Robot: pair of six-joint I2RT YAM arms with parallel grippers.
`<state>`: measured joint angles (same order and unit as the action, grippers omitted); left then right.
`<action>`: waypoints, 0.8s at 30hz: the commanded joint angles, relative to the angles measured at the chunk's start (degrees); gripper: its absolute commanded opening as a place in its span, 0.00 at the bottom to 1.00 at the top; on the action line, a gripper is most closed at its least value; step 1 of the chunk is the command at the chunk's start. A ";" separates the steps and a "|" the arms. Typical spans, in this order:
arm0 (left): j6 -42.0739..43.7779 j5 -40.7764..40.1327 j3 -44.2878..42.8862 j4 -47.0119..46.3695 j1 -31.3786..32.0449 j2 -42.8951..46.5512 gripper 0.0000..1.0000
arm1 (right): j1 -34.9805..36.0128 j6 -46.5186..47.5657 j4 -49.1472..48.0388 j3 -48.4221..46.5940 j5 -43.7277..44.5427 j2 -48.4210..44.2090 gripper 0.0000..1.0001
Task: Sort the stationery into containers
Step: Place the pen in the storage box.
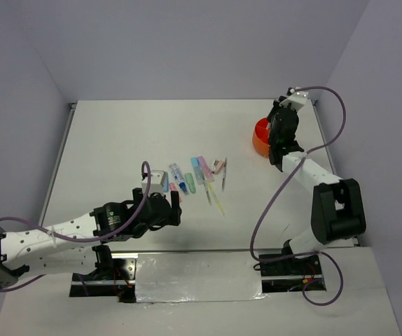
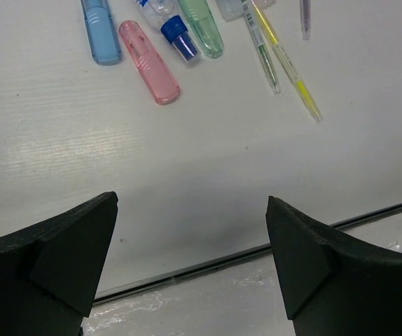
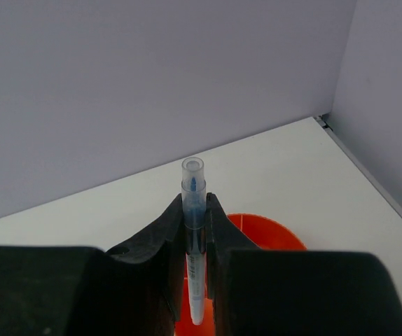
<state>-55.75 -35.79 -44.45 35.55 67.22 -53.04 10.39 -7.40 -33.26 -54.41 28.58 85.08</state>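
I hold pen (image 3: 192, 180) in right pincer (image 3: 194, 201), clamped tight, above pot (image 3: 265, 231) at frame bottom; left pincer (image 2: 192, 245) wide open, empty. Off-centre release could bounce pen off its rim

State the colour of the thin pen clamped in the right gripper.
The thin clear-barrelled pen is blue inside; the right wrist view shows it best.

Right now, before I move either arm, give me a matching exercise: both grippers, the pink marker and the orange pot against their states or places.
1 left gripper
2 right gripper
3 pink marker
4 orange pot

A shut on the blue pen
B lying among the loose stationery
C open, holding nothing
D far right of the table

Pairs: 1-C, 2-A, 3-B, 4-D
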 commanded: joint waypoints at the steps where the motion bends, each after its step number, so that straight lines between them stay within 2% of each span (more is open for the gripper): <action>1: 2.30 1.51 0.06 -3.11 -0.16 -1.54 0.99 | -1.68 4.41 -11.30 -2.89 2.37 4.38 0.01; 11: 5.30 3.09 -0.12 -8.30 -0.16 -5.32 0.99 | -3.71 6.70 -12.98 -6.76 2.45 12.39 0.02; 14: 5.21 3.27 -0.55 -9.97 -0.16 -6.37 0.99 | -4.06 5.73 -12.54 -5.80 1.48 13.09 0.07; 16: 4.69 2.83 -1.77 -10.33 -0.16 -8.12 0.99 | -4.06 5.03 -12.27 -5.01 0.95 13.53 0.21; 17: 4.42 2.57 -2.39 -10.24 -0.07 -9.01 0.99 | -4.06 4.85 -12.45 -4.13 0.87 13.62 0.42; 18: 3.63 2.05 -3.01 -9.89 -0.16 -9.80 0.99 | -4.06 4.50 -12.45 -3.69 0.95 13.62 0.50; 21: 2.40 1.08 -5.82 -8.48 -0.16 -13.05 0.99 | -4.06 3.18 -12.18 -2.19 0.78 12.23 0.69; 24: -0.84 0.20 -8.28 -7.86 -0.60 -16.65 0.99 | -4.07 1.25 -10.26 -1.75 -0.19 8.63 0.79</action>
<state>-53.15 -33.50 -48.97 28.10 67.13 -67.83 6.48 -3.95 -42.06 -56.62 28.88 97.78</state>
